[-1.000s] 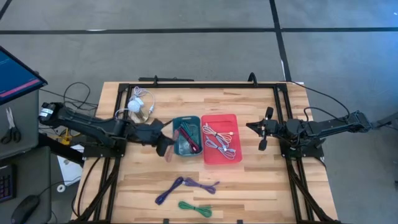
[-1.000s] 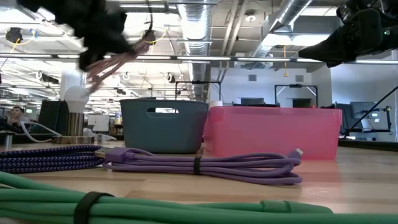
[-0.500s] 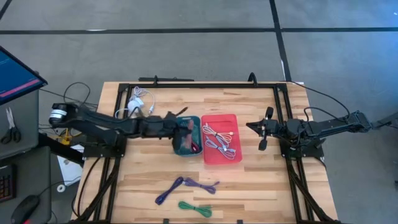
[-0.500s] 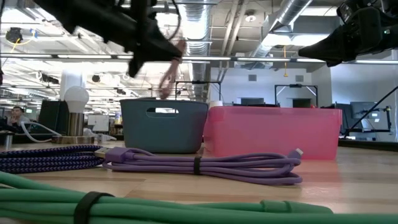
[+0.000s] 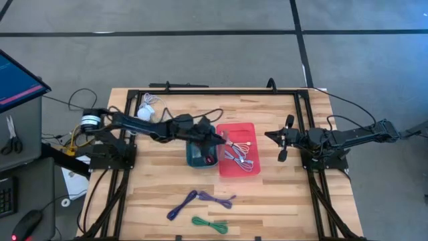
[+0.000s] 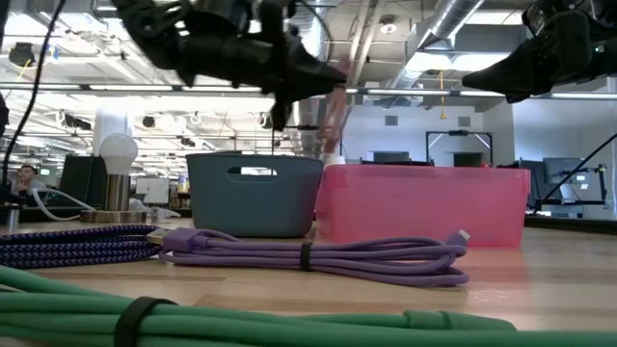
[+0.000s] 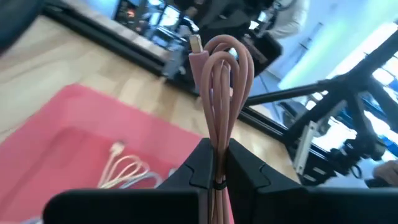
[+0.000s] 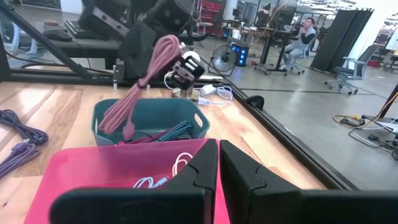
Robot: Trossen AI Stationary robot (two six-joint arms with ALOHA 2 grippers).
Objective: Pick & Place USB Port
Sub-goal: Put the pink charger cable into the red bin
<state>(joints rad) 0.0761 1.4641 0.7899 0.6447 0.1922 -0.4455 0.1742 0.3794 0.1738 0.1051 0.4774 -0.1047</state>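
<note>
The left gripper (image 7: 214,177), fingers clamped on the coiled pink USB cable (image 7: 219,81), holds it above the red bin (image 5: 235,131); light and floppy, it seems best gripped mid-bundle.

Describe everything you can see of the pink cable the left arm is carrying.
The pink cable is a dusty-pink cord folded into a long looped bundle, with a plug end showing beside the loop's bend. The left claw is shut on it near its middle. It hangs in the air over the edge between the teal bin and red bin.
</note>
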